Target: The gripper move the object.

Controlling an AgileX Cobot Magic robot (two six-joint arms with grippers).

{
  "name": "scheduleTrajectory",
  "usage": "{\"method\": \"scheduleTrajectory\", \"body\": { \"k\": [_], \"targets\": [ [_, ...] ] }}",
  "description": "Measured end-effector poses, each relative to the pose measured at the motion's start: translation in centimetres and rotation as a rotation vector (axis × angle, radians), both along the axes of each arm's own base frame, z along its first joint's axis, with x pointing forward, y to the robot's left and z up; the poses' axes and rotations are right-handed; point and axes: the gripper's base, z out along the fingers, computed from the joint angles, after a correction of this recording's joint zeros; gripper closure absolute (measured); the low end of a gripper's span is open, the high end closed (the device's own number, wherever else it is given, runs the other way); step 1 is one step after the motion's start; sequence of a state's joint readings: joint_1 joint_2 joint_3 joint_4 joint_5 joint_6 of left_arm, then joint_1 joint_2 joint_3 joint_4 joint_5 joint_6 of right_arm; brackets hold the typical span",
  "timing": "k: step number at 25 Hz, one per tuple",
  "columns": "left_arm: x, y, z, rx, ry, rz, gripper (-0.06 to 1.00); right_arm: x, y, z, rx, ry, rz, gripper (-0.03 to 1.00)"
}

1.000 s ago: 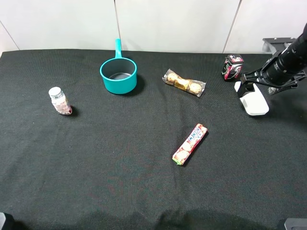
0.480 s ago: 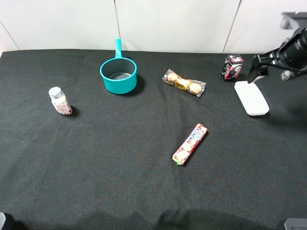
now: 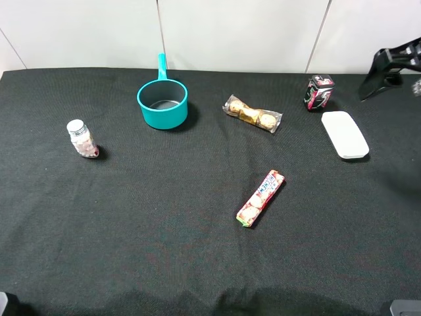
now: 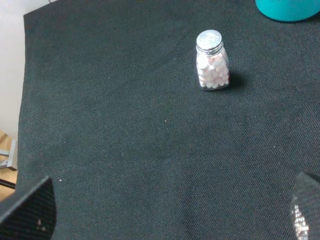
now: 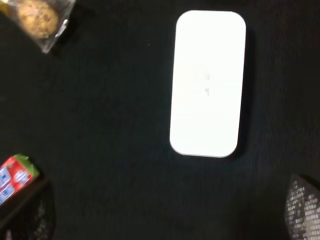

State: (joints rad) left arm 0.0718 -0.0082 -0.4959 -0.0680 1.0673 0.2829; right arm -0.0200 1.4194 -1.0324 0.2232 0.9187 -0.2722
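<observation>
Working across the black cloth-covered table [image 3: 164,250] from its left side, I first meet a small clear bottle of pink-and-white sweets with a silver cap [image 3: 81,139], standing upright and alone; my left wrist camera looks down on it, and my left gripper [image 4: 165,210] shows only two dark fingertips far apart at the picture's corners, so it is spread wide with nothing between them. Next comes a teal saucepan with a straight handle [image 3: 162,103], then a clear wrapper of round biscuits [image 3: 252,114], and nearer to me a red-and-white candy roll [image 3: 260,197] lying on a slant. A small dark can with pink markings [image 3: 319,91] stands just beyond the thing I care about: the plain white flat oblong case with rounded corners [image 3: 345,134], which lies flat on the cloth towards the right edge, its long axis running from the can's side out towards the front right. My right gripper [image 3: 391,68] hangs raised at the far right, beyond and to the right of the case and well clear of it, far nearer than the left arm; its fingertips sit wide apart in the wrist view, empty, with the case [image 5: 208,83] lengthwise ahead of them. I judge the can the only close obstacle.
</observation>
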Motion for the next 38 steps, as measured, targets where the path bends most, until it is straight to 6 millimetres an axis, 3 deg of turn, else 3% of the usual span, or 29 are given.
{"method": "scheduleTrajectory", "body": {
  "k": [8, 24, 38],
  "targets": [
    [0.0, 0.0, 0.0, 0.0, 0.0, 0.0, -0.05, -3.7, 0.2, 3.8, 0.005, -0.051, 0.013, 0.27],
    [0.0, 0.0, 0.0, 0.0, 0.0, 0.0, -0.05, -13.5, -0.4, 10.0, -0.068, -0.231, -0.029, 0.27],
    [0.0, 0.0, 0.0, 0.0, 0.0, 0.0, -0.05, -21.4, -0.2, 12.7, 0.009, -0.495, -0.152, 0.27]
  ]
}}
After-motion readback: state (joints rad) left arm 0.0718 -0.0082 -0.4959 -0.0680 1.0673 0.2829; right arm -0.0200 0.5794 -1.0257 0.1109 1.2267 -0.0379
